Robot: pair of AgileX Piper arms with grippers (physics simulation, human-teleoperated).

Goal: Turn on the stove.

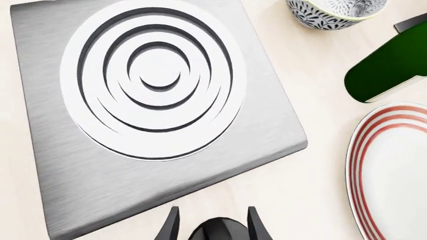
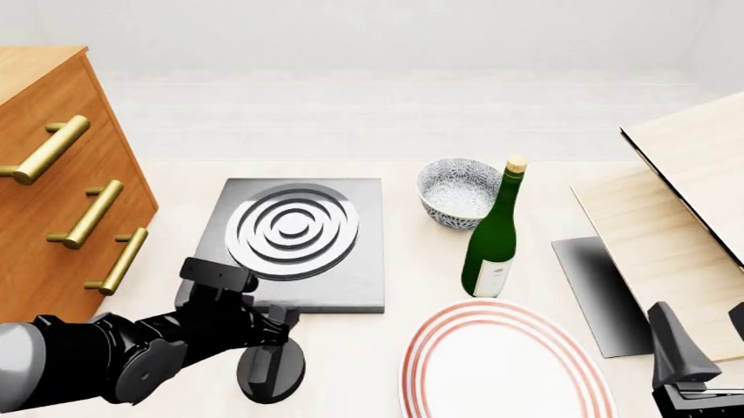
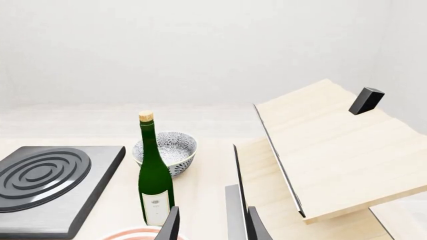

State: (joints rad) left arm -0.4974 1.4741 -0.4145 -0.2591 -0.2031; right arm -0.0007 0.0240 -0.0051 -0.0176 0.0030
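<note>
Stove (image 2: 348, 270): rigid grey slab, flat on bench (image 2: 395, 348), left of bowl (image 2: 457, 190) and bottle (image 2: 493, 235). Knob (image 2: 271, 370): small, black, likely stiff, just before slab's near edge; grip by the raised bar across its top. Left claw (image 2: 277, 335) straddles knob, closure indeterminate. Right claw (image 3: 210, 225) parted, empty.

Open worktop runs between the stove (image 2: 296, 239) and the bowl (image 2: 457, 192), a clear lane toward the far edge. Along the left edge, the drawer cabinet (image 2: 58, 183) walls things in. The green bottle (image 2: 493, 235) stands upright just beyond the plate (image 2: 506, 366) (tight squeeze there), and the plate fills the near edge's middle. On the right side, tilted wooden boards (image 2: 674, 200) overhang a dark panel (image 2: 598, 292), blocking passage.
</note>
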